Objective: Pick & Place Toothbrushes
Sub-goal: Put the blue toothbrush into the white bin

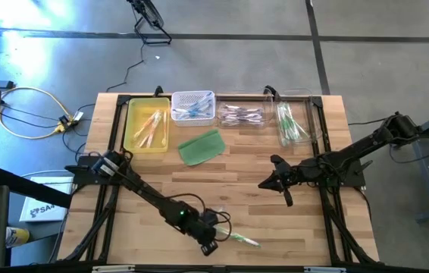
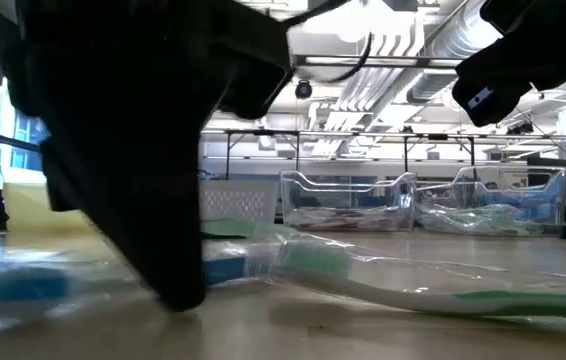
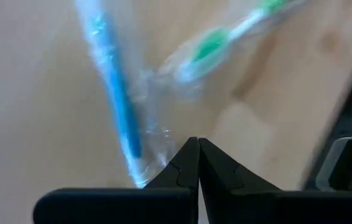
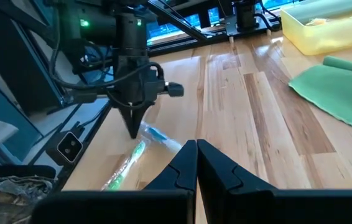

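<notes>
Wrapped blue toothbrush [image 3: 117, 93] and green toothbrush [image 3: 216, 42] flat at table's near edge

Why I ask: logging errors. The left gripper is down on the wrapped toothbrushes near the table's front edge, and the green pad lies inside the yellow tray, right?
Not quite: the high view shows the green pad on bare table beside the yellow tray. The left gripper is down at the wrapped toothbrushes.
</notes>
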Available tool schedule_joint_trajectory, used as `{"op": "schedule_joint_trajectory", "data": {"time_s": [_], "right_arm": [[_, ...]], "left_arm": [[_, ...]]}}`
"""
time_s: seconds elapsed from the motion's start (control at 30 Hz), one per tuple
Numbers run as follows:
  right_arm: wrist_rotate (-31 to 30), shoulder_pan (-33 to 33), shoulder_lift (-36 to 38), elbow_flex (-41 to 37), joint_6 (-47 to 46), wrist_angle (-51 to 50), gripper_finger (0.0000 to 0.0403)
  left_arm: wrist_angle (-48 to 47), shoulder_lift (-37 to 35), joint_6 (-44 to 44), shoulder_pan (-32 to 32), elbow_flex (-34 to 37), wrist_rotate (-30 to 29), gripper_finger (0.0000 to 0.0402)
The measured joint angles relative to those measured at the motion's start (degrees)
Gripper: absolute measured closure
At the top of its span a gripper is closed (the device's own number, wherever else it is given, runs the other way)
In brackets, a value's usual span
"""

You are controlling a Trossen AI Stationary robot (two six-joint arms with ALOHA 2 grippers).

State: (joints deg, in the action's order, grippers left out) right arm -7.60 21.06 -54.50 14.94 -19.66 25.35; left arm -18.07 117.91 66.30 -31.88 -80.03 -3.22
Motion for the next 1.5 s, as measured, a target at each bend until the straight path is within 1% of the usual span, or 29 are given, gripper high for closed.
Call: {"op": "schedule_joint_trajectory", "data": {"time_s": [0.07,0.13,0.23,0.4,0.47,0.53,0.63,0.9,1.17,1.37,1.5], "right_arm": [[0.0,0.0,0.0,0.0,0.0,-0.1,0.0401],[0.0,0.0,0.0,0.0,0.1,-0.3,0.0401],[0.0,0.0,0.0,0.0,0.5,-0.3,0.0401],[0.0,0.0,0.0,0.0,1.9,-0.3,0.0401],[0.0,0.0,0.0,0.0,1.9,-0.3,0.0401],[0.0,0.0,0.0,0.0,1.9,-0.3,0.0401],[0.0,0.0,0.0,0.0,1.9,-0.3,0.0401],[-0.1,0.0,0.0,0.0,1.9,-0.3,0.0401],[-0.2,0.0,0.0,0.0,2.5,-0.4,0.0401],[-0.2,0.0,0.0,0.0,3.4,-0.6,0.0401],[-0.2,0.0,0.0,0.1,3.5,-1.8,0.0401]], "left_arm": [[-2.6,0.0,0.2,0.0,-0.1,-0.2,0.0401],[-4.7,-0.2,0.2,0.0,-0.2,-1.8,0.0401],[-5.2,-0.2,-0.9,0.1,-0.2,-5.2,0.0402],[-5.7,-0.2,-4.4,1.8,-0.1,-7.5,0.0401],[-5.8,-0.2,-6.8,2.5,0.0,-11.2,0.0401],[-6.2,-0.1,-9.2,3.5,0.1,-16.2,0.0401],[-6.5,0.0,-12.1,5.1,0.1,-20.3,0.0401],[-6.3,0.0,-22.1,9.7,0.1,-22.1,0.0401],[-6.1,0.0,-30.1,13.0,0.1,-22.2,0.0401],[-5.3,0.0,-32.2,13.6,0.1,-21.7,0.0401],[-2.9,-0.4,-32.2,12.5,0.1,-18.2,0.0401]]}}
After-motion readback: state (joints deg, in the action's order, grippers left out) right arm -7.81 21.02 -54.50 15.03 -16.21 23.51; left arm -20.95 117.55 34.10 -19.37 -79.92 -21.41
